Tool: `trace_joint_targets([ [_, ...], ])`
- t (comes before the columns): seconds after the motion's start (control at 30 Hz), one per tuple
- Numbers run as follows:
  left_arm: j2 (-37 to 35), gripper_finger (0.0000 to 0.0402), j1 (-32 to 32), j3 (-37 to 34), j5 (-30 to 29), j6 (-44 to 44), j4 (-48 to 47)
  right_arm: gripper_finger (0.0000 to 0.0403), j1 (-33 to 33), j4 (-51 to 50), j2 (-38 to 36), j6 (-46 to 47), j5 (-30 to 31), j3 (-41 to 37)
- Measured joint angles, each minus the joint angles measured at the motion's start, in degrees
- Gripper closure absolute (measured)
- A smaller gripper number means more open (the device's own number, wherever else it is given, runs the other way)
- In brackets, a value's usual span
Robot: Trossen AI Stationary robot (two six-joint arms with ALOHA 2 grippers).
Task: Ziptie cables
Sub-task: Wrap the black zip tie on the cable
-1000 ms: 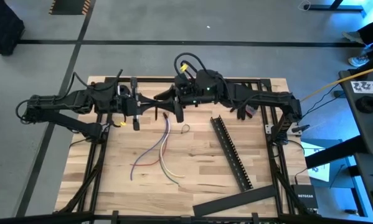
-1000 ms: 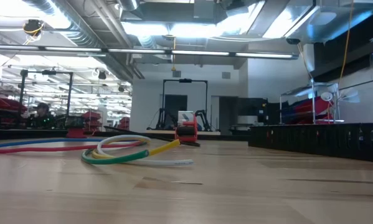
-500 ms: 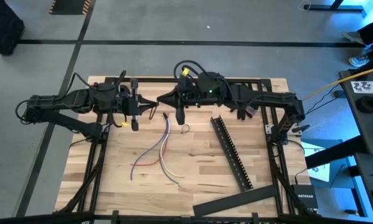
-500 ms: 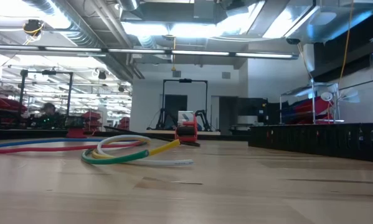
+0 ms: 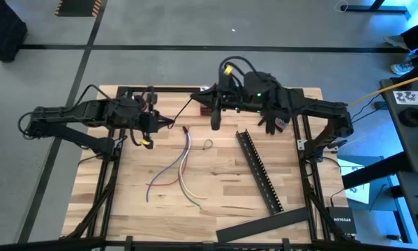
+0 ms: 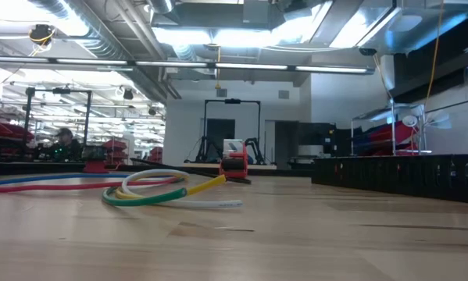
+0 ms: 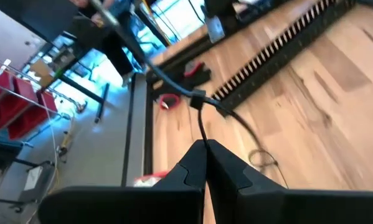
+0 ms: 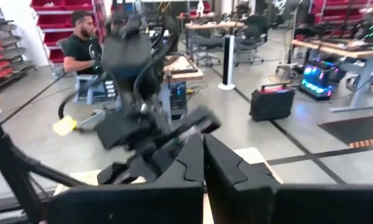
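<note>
The cables (image 5: 183,166) lie loose on the wooden table, a bunch of coloured wires, seen close in the low view (image 6: 151,187). Both grippers hang above the table's far half. My left gripper (image 5: 168,123) (image 7: 205,148) is shut on a thin black zip tie (image 7: 197,99). The tie's strip runs as a dark line (image 5: 184,111) up to my right gripper (image 5: 197,104) (image 8: 203,140), which is also shut. Neither gripper touches the cables. My left gripper pinches the zip tie's strip (image 7: 200,132) between its two fingertips, just short of the tie's small square head. The tie is lifted clear of the table and stands out beyond the fingers. My right gripper comes level from the table's right, shut at the strip's other end (image 5: 193,102). Its own fingers hide the contact in its wrist view.
A long black slotted bar (image 5: 259,171) lies slanting on the table's right half, and a second black bar (image 5: 261,226) lies near the front edge. A small dark loop (image 5: 207,145) rests beside the cables. A person sits in the room beyond (image 8: 80,46).
My right gripper has drawn away from the left one, toward the table's right and far edges and upward, rolling as it went. The zip tie's strip now spans the gap between them. My left gripper has tipped downward a little. The cables have stayed where they were.
</note>
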Motion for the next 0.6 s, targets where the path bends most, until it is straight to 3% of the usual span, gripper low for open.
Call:
trace_joint_targets([
  [0.2, 0.06, 0.0401, 0.00, -2.58, -0.08, -1.38, 0.56, 0.0403, 0.00, -0.13, -1.86, 1.98, 0.16, 0.00],
  [0.33, 0.06, 0.0401, -0.09, -3.28, 0.05, -2.75, 1.50, 0.0395, -0.02, -0.61, -1.93, 8.78, -0.79, 0.00],
  [0.6, -0.03, 0.0401, -0.09, -3.39, 0.14, -6.40, 1.19, 0.0286, -0.07, -15.45, -3.10, 10.54, -0.35, 0.12],
])
